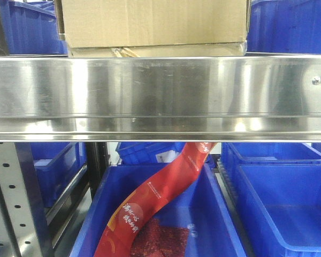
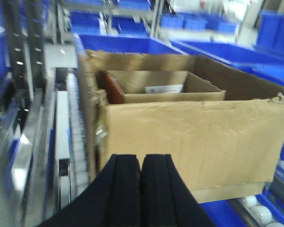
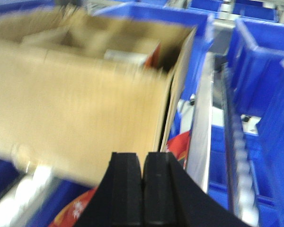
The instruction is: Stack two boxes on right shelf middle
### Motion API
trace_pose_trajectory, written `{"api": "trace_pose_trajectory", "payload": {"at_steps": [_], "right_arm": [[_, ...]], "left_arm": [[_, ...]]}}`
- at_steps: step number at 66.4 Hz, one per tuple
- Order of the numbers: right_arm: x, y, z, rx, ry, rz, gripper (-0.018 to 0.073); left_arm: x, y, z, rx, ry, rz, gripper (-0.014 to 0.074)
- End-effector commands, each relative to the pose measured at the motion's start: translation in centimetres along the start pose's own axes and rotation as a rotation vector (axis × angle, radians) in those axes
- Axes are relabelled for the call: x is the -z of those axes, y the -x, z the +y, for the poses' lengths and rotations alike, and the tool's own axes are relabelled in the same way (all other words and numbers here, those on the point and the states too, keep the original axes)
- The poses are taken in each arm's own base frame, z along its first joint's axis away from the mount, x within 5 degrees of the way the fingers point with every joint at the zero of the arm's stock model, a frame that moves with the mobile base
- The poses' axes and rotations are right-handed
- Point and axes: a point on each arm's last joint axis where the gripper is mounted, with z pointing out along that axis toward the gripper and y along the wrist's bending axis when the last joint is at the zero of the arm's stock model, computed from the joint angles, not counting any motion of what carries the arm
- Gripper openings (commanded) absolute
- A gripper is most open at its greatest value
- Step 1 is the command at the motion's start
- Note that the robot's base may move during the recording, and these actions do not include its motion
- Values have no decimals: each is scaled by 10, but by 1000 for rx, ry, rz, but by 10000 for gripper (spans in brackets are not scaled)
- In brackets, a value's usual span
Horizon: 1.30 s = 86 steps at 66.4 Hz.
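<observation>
The front view shows a tan cardboard box [image 1: 150, 21] with its front flap folded down outside, resting on the shiny steel right shelf middle [image 1: 150, 91]. Neither gripper shows in that view. In the left wrist view the big box [image 2: 194, 142] is open on top, with a smaller carton [image 2: 170, 97] inside. My left gripper [image 2: 141, 161] is shut and empty just before its near wall. In the blurred right wrist view the box [image 3: 75, 104] is at upper left. My right gripper [image 3: 143, 158] is shut and empty near its lower right corner.
Blue plastic bins [image 1: 289, 24] flank the box on the shelf. Beneath it, more blue bins [image 1: 289, 209] stand, one holding a red packet [image 1: 150, 198] that also shows behind the right gripper as a red packet [image 3: 177, 142]. A perforated upright [image 1: 10, 198] stands at lower left.
</observation>
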Motion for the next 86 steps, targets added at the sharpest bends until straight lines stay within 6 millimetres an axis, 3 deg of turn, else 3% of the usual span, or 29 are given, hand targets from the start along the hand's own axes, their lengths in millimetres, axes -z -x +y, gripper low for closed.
{"api": "trace_pose_trajectory", "payload": {"at_steps": [1, 19, 28, 43, 65, 77, 86], "right_arm": [[16, -12, -2, 24, 32, -51, -169], [69, -69, -13, 21, 66, -103, -169], [94, -79, -19, 8, 66, -168, -169], [124, -71, -23, -12, 94, -320, -169], [130, -64, -19, -49, 161, -406, -169], [135, -91, -26, -133, 113, -325, -169], [146, -122, -32, -37, 27, -339, -169]], "left_arm": [[19, -14, 4, 21, -16, -72, -91], [72, -75, 12, 42, -26, -86, -91], [96, -90, 15, 43, -33, -132, -91], [119, -88, 15, 44, -48, -230, -91], [122, -88, 15, 45, -49, -242, -91], [122, -88, 15, 45, -49, -242, -91], [122, -88, 15, 45, -49, -240, -91]]}}
